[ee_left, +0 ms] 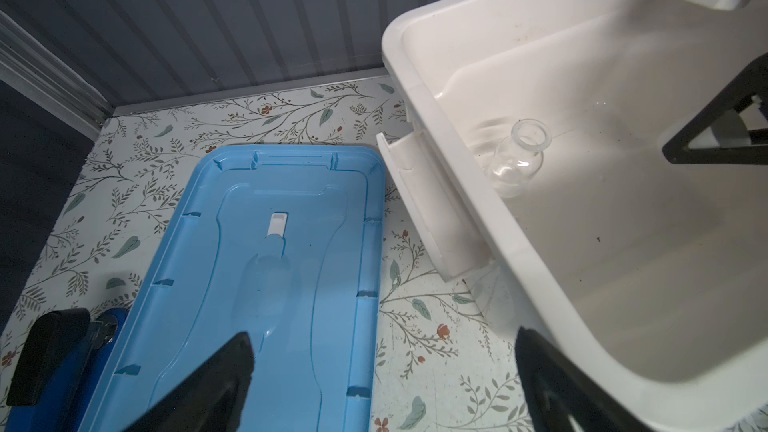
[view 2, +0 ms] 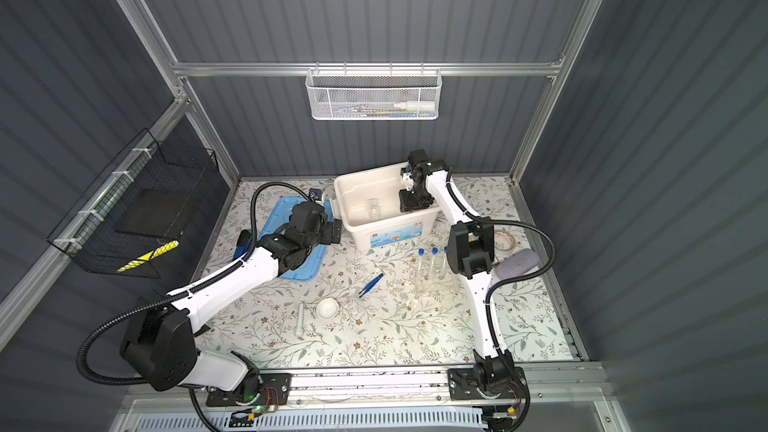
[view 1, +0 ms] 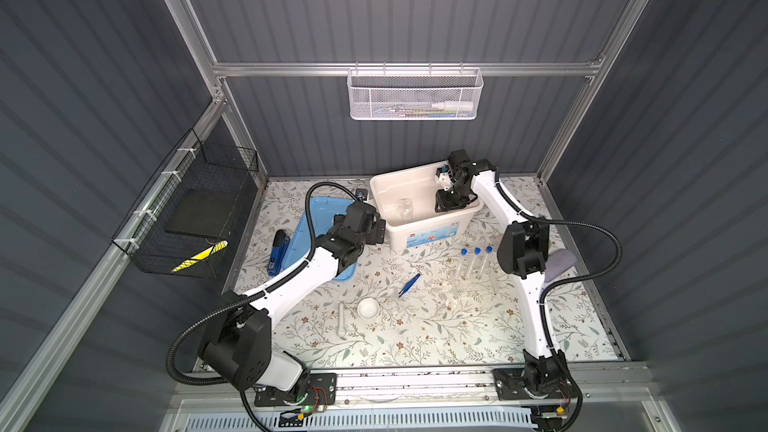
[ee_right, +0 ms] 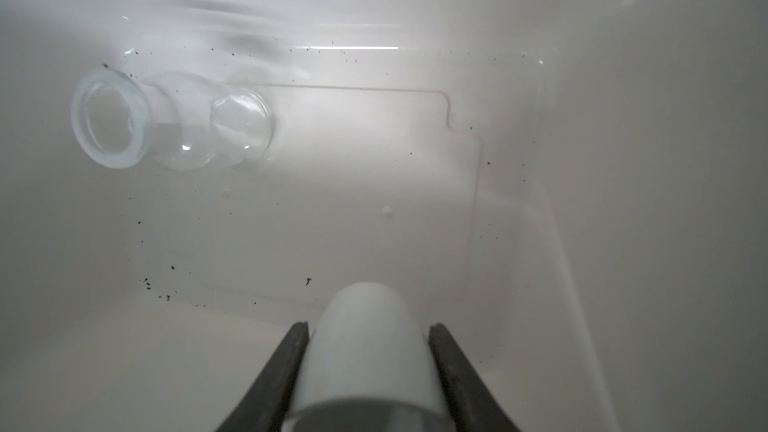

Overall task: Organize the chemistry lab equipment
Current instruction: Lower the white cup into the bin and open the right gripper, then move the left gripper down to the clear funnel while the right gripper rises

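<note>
My right gripper (ee_right: 369, 326) is down inside the white bin (view 1: 432, 238), shut on a small white bowl (ee_right: 365, 351). A small clear glass vessel (ee_right: 174, 122) stands upright on the bin floor, apart from the bowl. My left gripper (ee_left: 386, 342) hangs open with nothing in it between the bin's left wall and the blue lid (ee_left: 270, 263). On the mat lie another white bowl (view 1: 368, 308), the white pestle (view 1: 341, 320) and the blue tweezers (view 1: 409, 284). Three blue-capped test tubes (view 1: 473, 263) stand in the clear rack (view 1: 473, 284).
A dark blue stapler (view 1: 278, 253) lies left of the blue lid. A grey pad (view 1: 561, 263) and a tape roll (view 2: 503, 241) sit by the right arm. A white mesh basket (view 1: 415, 95) hangs on the back wall, a black wire basket (view 1: 187, 209) on the left wall.
</note>
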{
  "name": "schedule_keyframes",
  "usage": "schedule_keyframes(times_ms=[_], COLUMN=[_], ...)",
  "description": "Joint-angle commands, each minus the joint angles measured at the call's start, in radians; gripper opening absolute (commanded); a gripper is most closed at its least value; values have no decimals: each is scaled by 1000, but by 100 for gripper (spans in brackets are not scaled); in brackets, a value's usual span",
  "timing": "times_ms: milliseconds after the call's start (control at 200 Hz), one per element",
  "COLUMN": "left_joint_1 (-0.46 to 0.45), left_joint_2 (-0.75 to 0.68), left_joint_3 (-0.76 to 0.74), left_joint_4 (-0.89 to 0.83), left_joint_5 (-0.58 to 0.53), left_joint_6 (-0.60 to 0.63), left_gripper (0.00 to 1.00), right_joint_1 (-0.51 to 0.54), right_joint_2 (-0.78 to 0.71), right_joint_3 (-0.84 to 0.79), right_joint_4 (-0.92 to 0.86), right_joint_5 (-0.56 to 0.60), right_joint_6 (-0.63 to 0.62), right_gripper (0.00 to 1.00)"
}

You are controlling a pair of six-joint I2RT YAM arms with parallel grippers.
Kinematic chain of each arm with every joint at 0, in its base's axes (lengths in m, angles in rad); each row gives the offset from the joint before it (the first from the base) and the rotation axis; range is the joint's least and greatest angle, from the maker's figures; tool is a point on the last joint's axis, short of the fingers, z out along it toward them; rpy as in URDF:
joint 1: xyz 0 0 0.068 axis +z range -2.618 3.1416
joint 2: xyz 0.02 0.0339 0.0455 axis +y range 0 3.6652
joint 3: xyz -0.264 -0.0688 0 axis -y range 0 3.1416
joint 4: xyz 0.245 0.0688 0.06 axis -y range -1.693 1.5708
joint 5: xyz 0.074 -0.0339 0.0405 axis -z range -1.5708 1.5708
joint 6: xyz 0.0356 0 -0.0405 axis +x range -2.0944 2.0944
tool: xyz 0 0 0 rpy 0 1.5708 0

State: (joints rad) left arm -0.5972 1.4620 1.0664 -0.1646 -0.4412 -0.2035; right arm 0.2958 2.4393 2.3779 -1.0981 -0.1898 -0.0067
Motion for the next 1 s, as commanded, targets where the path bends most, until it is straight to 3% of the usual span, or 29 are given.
schedule_keyframes(times_ms=[0,545,755,815,995], left_joint_1=[-6,-7,-9,-10,-32], left_joint_2=[-3,-81,-114,-124,-171], left_joint_3=[33,-19,-48,-56,-104], left_joint_4=[-27,-70,-106,-115,-136], left_joint_5=[-2,-8,4,11,23], left_joint_6=[-4,-42,-65,-66,-60], left_gripper=[100,100,100,100,100], right_joint_1=[-7,-9,-9,-9,-9], right_joint_2=[24,14,-25,-42,-76], right_joint_3=[-12,-68,-116,-134,-149], right_joint_4=[-23,-28,14,33,42], right_joint_5=[9,41,56,61,56], right_joint_6=[7,7,16,19,22], right_gripper=[39,44,55,62,67])
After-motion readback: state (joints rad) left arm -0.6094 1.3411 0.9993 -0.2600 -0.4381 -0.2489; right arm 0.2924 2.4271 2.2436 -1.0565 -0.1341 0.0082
